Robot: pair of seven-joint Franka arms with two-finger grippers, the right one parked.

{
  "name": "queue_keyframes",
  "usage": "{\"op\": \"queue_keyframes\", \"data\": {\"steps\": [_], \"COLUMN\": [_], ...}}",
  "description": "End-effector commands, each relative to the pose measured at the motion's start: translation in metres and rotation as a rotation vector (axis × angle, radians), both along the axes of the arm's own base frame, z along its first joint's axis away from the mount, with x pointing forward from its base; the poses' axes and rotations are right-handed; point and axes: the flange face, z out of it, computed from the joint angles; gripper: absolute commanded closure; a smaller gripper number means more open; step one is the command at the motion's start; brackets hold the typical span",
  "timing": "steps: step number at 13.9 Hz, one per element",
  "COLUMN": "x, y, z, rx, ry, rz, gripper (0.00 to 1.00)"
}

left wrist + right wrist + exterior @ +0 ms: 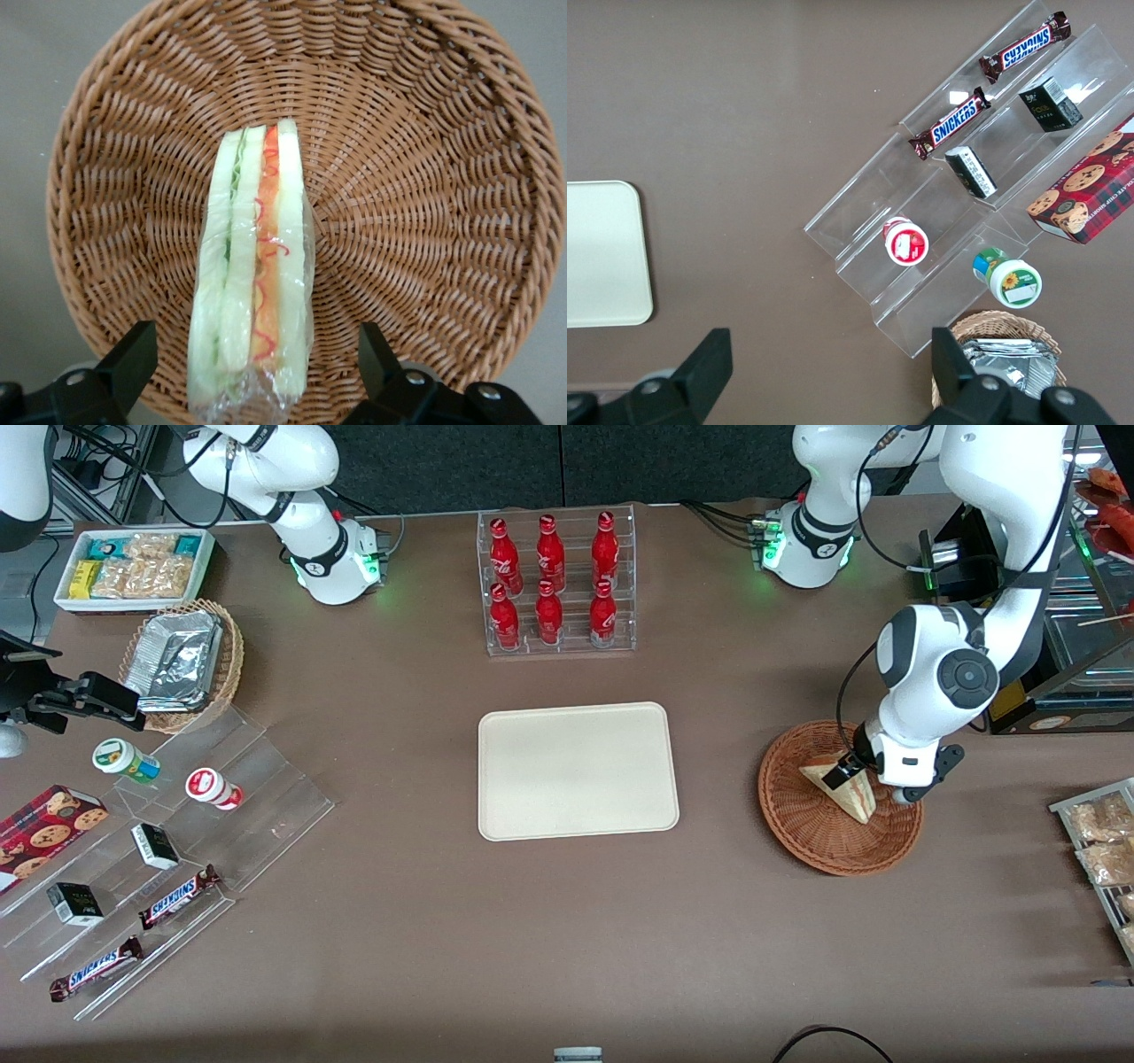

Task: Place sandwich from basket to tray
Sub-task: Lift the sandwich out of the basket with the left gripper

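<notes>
On the brown tabletop (399,921), toward the parked arm's end, a clear stepped stand (177,850) carries two chocolate bars (177,896), small dark boxes and two little pots. At about 12 o'clock from it sits a light wicker basket with a foil container (177,662). A white bin of snack packets (133,567) lies farther from the front camera.

In the middle lies the tray (578,771), flat and bare. At its 12 o'clock stands a clear rack of red bottles (556,583).

At the tray's 3 o'clock, well apart from it, is the basket (837,797). The sandwich (846,786) lies in the basket, wrapped in clear film, its red filling stripe showing in the left wrist view (257,283). The end effector (852,766) is above the basket and the sandwich. Its fingers (133,359) are spread, one on each side of the wedge's wrapped end, with a gap to the wedge on both sides.
</notes>
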Motion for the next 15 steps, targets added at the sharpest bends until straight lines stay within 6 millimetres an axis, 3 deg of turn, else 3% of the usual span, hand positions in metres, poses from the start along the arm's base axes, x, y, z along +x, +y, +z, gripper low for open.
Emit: {"op": "queue_keyframes", "data": {"steps": [1,2,4,7,11,15], "x": [0.002,0.002,0.001,0.0,0.002,0.034], "y": [-0.001,0.0,0.001,0.003,0.001,-0.017], "z": [-0.019,-0.021,-0.02,-0.019,0.001,0.061], "rx": [0.0,-0.001,0.0,0.004,0.019,0.067], "ry": [-0.017,-0.019,-0.014,0.001,0.064,0.158], "rz": [0.013,0.015,0.015,0.019,0.005,-0.046], "gripper": [0.02,0.16,0.69,1.0,1.0,1.0]}}
